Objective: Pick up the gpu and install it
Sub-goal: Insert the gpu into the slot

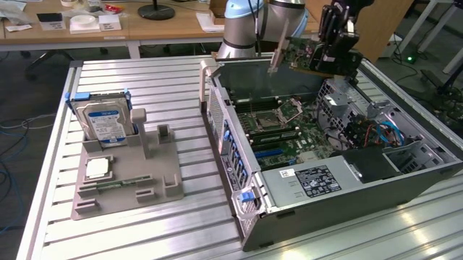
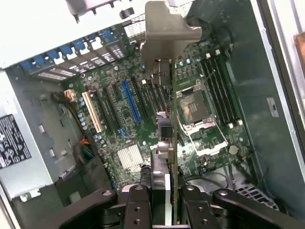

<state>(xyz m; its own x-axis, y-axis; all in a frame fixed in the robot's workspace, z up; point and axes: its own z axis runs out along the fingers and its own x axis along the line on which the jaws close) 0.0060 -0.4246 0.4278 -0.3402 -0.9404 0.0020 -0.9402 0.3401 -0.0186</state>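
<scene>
**Item:** gpu. Thin green card, silver end bracket at one end.

**Location:** in the air above the open computer case, over its far end in the exterior view, clear of the case walls. Not seated in any slot.

**Hold:** pinched by the gripper around the middle. Fingers closed narrow on both faces of the card, with no gap visible between pad and board.

**Attitude:** seen edge-on from the wrist, gpu running straight through the gripper, bracket foremost. Long axis roughly parallel to the expansion slots on the motherboard. Bracket end towards the case's rear wall with its row of slot covers.

**Key relation:** blue expansion slot below and to one side of the card's edge, apparently not directly beneath it. Card's line nearer the CPU socket than the blue slot, judging from the wrist view. True sideways offset hard to fix, given the height between card and board.

**Also present:** hard drive upright in the grey parts fixture, well apart from the case on the exterior view's left. Slatted aluminium table under both.
</scene>
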